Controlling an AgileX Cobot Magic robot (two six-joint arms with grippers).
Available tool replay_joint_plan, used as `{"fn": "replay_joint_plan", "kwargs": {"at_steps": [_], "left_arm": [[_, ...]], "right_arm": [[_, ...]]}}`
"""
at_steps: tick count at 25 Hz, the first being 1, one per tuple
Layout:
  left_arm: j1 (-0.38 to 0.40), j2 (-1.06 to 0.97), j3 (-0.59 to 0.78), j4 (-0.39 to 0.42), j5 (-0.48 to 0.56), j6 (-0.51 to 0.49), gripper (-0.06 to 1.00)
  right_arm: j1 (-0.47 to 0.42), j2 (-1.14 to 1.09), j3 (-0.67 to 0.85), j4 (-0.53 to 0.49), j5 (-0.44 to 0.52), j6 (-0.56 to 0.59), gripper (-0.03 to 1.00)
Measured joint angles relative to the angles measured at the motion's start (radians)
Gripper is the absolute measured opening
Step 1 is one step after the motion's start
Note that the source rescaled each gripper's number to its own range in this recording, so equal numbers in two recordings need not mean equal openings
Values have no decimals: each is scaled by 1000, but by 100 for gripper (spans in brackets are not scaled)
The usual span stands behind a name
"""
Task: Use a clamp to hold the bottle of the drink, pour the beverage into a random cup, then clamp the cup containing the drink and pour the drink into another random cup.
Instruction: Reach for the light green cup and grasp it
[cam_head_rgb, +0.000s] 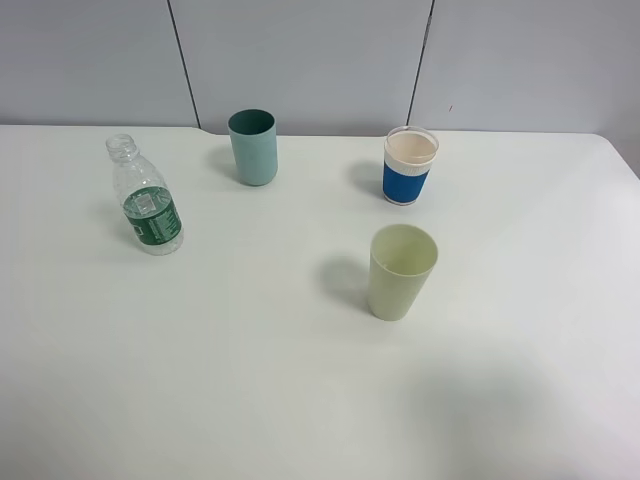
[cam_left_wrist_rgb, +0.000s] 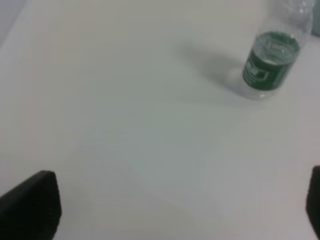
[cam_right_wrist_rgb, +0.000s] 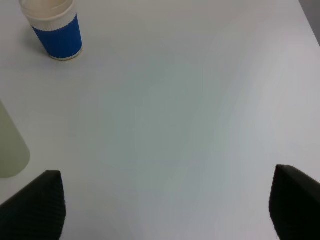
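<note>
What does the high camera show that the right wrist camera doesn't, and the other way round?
Only the high view: the bottle with its green label and the teal cup. Only the right wrist view: the right gripper, its two black fingers partly apart with nothing between them. Both: the white cup with a blue band, the pale yellow-green tumbler (just its edge in the wrist view) and the white table.

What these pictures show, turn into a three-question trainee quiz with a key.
1. True or false: the bottle wears a cap.
2. Which cup stands nearest the high camera? A teal cup; B blue-banded cup; C pale yellow-green tumbler.
3. Fill in: the left gripper has its jaws ____, with nothing between them.
Key: 1 false; 2 C; 3 open.
</note>
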Motion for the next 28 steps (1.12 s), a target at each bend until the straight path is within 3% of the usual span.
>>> {"fn": "replay_joint_plan", "kwargs": {"at_steps": [15, 28], "left_arm": [[-1, 0, 11, -14, -25, 4, 99], [-58, 0, 11, -5, -25, 5, 100]], "right_arm": [[0, 0, 0, 0, 0, 0, 51], [0, 0, 0, 0, 0, 0, 51]]}}
